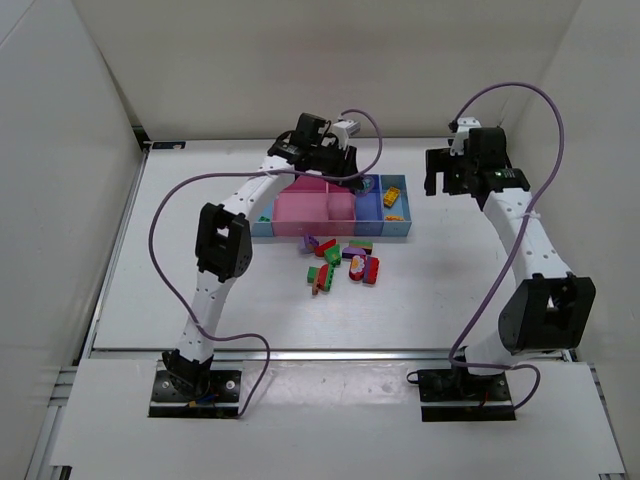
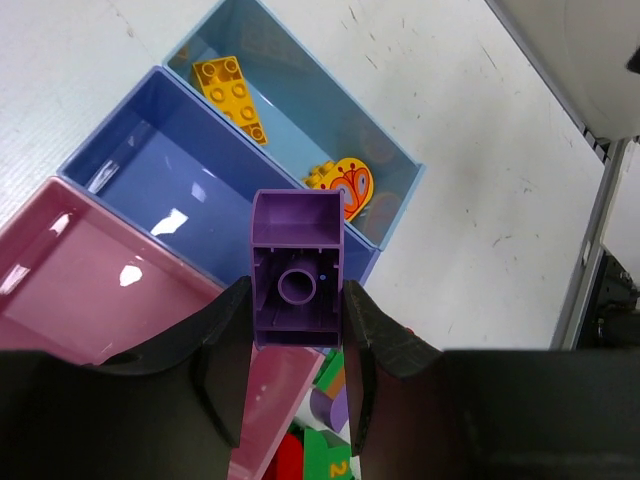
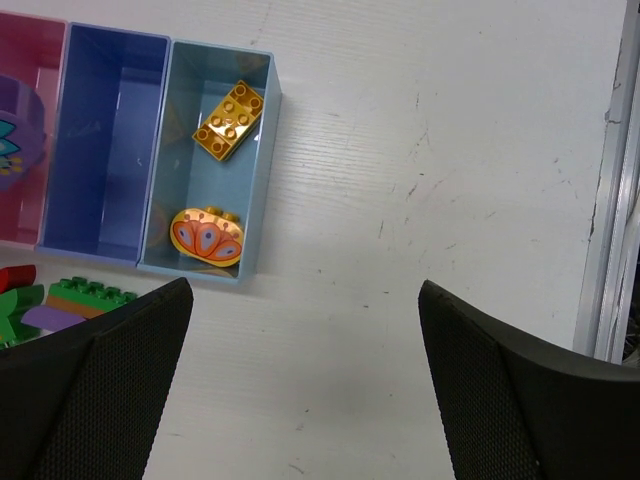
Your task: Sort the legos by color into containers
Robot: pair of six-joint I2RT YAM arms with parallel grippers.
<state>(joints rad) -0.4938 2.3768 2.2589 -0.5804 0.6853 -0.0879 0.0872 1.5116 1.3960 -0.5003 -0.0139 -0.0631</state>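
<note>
My left gripper (image 2: 297,312) is shut on a purple brick (image 2: 297,262), seen from its hollow underside. It holds the brick above the row of bins (image 1: 300,215), over the edge between the darker blue bin (image 2: 170,170) and a pink bin (image 2: 80,280). The right-end light blue bin (image 3: 258,170) holds a yellow brick (image 3: 229,120) and an orange-and-yellow rounded brick (image 3: 207,236). Several loose legos (image 1: 340,260) in red, green and purple lie in front of the bins. My right gripper (image 3: 305,330) is open and empty over bare table, right of the bins.
White walls enclose the table on three sides. The table's right edge (image 3: 610,200) runs close to my right gripper. A green brick (image 3: 92,293) lies just in front of the darker blue bin (image 3: 100,140).
</note>
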